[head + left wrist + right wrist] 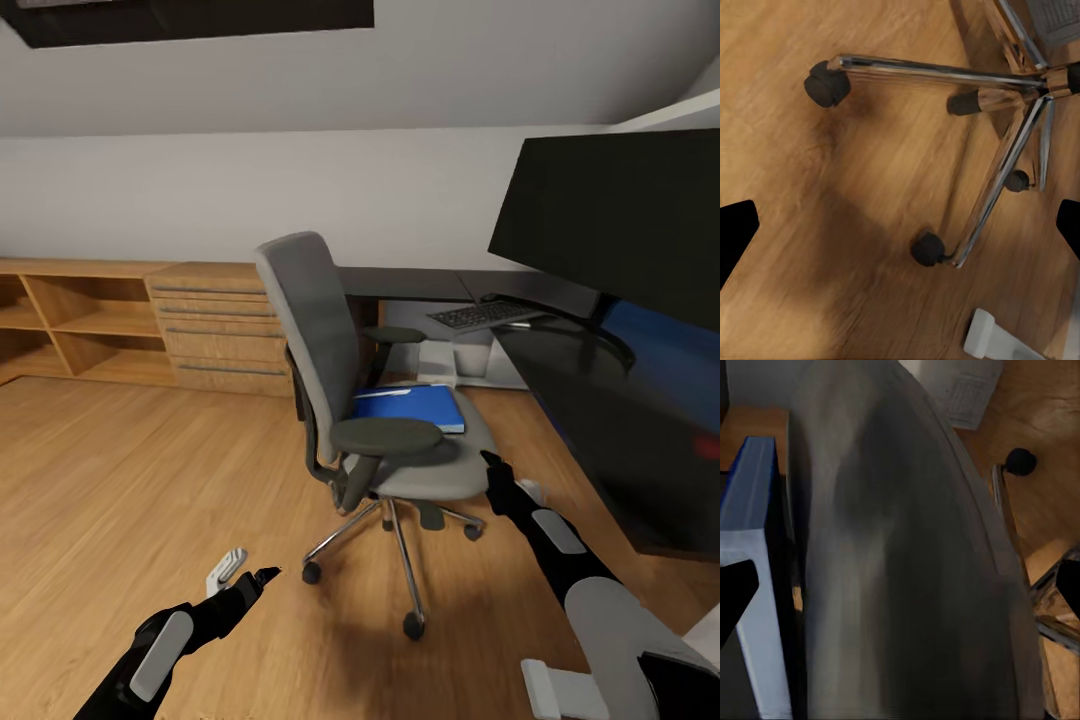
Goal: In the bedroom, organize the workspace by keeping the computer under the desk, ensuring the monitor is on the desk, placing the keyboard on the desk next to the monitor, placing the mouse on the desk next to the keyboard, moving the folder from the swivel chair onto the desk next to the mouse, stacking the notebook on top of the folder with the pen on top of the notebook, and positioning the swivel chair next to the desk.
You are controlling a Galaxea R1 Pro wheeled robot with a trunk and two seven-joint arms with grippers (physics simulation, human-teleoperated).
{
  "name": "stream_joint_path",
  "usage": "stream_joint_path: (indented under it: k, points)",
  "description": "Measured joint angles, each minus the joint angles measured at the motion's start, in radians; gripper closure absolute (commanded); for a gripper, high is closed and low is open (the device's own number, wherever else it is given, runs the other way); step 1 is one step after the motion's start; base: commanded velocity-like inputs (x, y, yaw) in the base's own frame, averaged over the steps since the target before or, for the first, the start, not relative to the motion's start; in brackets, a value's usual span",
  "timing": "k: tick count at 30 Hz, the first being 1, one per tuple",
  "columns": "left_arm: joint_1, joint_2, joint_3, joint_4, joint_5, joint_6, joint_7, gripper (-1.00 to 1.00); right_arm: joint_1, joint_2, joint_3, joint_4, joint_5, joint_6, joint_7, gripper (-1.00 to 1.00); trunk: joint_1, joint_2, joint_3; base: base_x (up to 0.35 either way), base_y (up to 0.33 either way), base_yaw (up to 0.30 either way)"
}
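The grey swivel chair (330, 330) stands mid-floor, left of the black desk (570, 390). The blue folder (412, 406) lies on its seat. The monitor (620, 220) and the keyboard (485, 314) are on the desk, and the pale computer (452, 360) sits beneath it. My right gripper (491, 463) is open at the seat's front right edge. In the right wrist view the folder (754, 547), the seat (900, 570) and the computer (967, 390) appear close up between its open fingers (735, 596). My left gripper (262, 577) hangs open low over the floor, facing the chrome chair base (1005, 142). Mouse, notebook and pen are out of view.
Light-wood shelves (70, 320) and a drawer unit (215, 325) line the far wall. No loose object lies on the wooden floor beside my left gripper. Open floor stretches to the chair's left.
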Motion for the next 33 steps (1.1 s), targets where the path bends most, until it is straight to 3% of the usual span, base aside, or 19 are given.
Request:
stream_joint_path:
  k: [5, 10, 26, 33]
  points:
    - [0.0, 0.0, 0.0, 0.0, 0.0, 0.0, 0.0, -1.0, 0.0, 0.024, 0.003, 0.002, 0.025, 0.001, -0.005, -1.0, 0.0, 0.0, 0.0, 0.0, 0.0, 0.245]
    - [0.0, 0.0, 0.0, 0.0, 0.001, 0.0, -0.001, -1.0, 0.0, 0.061, 0.043, 0.005, 0.082, -0.002, -0.01, -1.0, 0.0, 0.0, 0.0, 0.0, 0.0, 0.24]
    - [0.0, -0.001, 0.0, 0.0, 0.001, 0.0, -0.002, -1.0, 0.001, 0.113, 0.075, 0.003, 0.091, -0.002, 0.0, -1.0, 0.0, 0.0, 0.0, 0.0, 0.0, 0.033]
    - [0.0, -0.001, 0.001, 0.0, 0.0, 0.0, -0.002, -1.0, 0.005, 0.141, 0.195, 0.002, 0.104, 0.007, 0.008, -1.0, 0.0, 0.0, 0.0, 0.0, 0.0, 0.0]
